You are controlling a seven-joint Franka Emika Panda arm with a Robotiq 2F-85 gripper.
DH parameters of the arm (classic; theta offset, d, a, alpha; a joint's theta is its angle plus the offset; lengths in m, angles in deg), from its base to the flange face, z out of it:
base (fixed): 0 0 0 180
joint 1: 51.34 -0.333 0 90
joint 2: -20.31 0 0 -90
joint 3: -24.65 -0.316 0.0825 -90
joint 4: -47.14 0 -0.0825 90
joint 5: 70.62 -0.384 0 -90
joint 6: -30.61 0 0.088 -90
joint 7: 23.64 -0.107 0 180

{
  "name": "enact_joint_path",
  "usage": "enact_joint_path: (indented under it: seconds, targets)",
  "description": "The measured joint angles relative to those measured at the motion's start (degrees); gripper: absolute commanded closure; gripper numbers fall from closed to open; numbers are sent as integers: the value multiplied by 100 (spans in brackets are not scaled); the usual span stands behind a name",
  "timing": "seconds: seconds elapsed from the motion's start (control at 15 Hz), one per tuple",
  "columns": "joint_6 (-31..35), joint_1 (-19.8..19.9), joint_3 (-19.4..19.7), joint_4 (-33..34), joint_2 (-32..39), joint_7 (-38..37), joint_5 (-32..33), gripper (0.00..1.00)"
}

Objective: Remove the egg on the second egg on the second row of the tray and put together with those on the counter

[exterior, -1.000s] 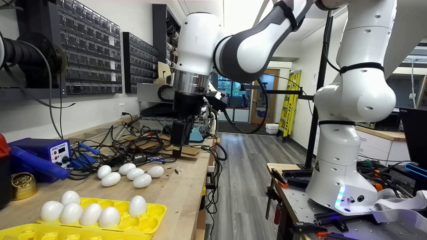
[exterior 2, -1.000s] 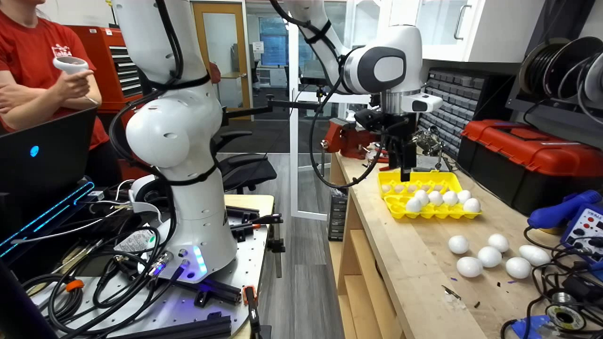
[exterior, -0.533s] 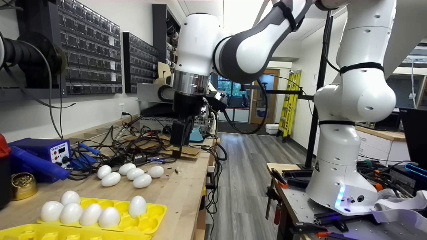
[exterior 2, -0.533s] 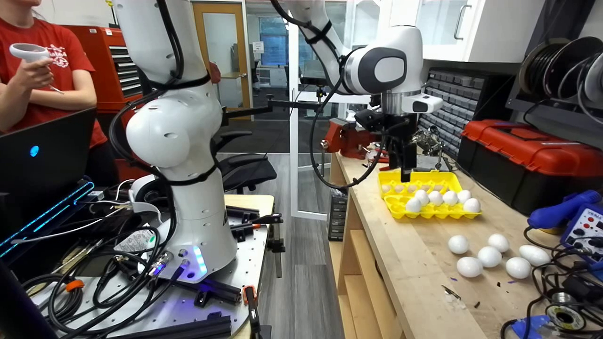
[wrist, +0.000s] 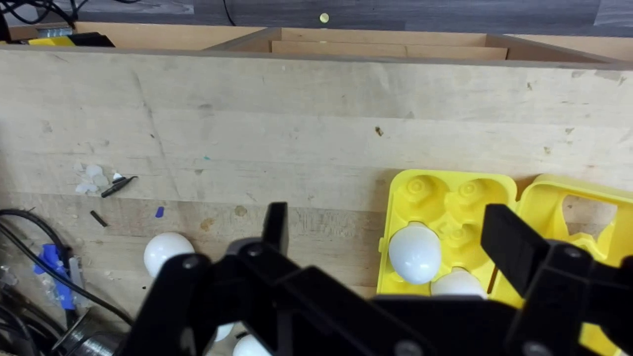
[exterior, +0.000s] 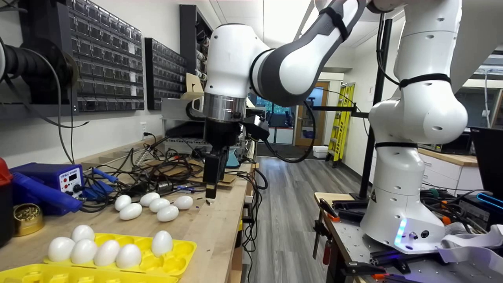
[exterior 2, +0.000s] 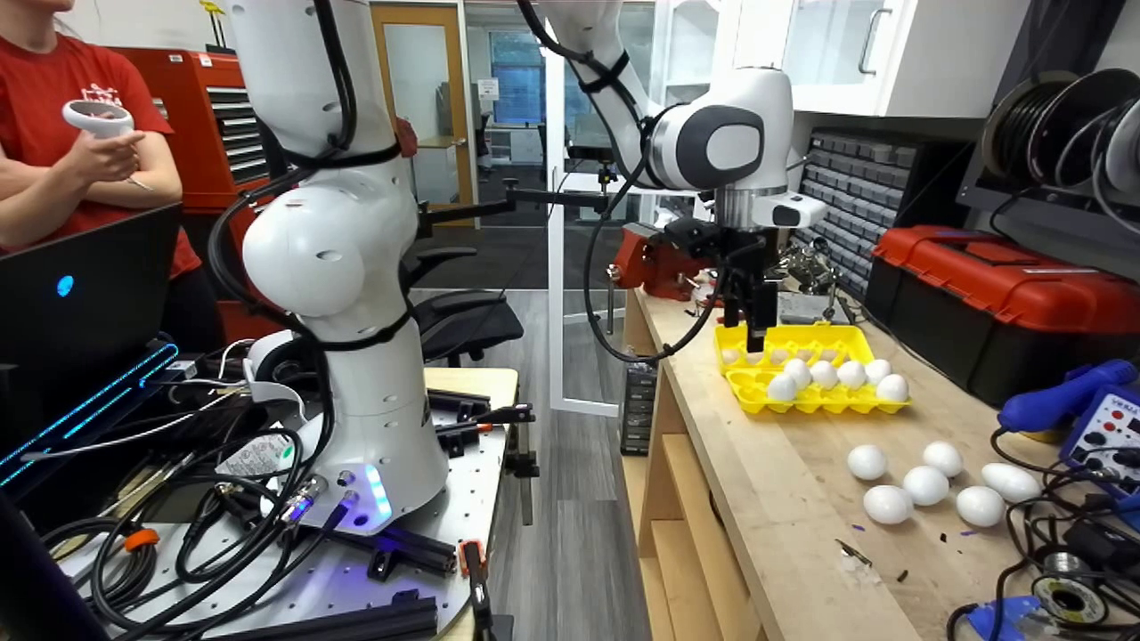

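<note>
The egg [wrist: 414, 253] stood in the tray [wrist: 470, 193], second from one end of the row away from the lid [exterior 2: 819, 336]. Five more eggs [exterior: 107, 252] sat there too. The gripper [wrist: 385, 217] hung above the counter [wrist: 247, 128], released, its fingers [wrist: 512, 242] well apart. Six loose eggs [exterior: 158, 204] lay on the counter, apart from the tray. In an exterior view, a toolbox [exterior 2: 1015, 307] stood near the tray.

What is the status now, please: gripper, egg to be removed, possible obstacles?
Gripper open, empty, above counter. Likely target egg seated in yellow carton. Neighbouring egg close beside; may crowd fingers.
</note>
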Motion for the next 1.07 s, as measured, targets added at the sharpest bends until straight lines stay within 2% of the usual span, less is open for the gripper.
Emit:
enact_joint_path:
  seconds: [0.4,1.07]
  targets:
    - [0,-111,36,393,588,38,11,0]
    - [164,-490,412,1262,1603,75,401,0]
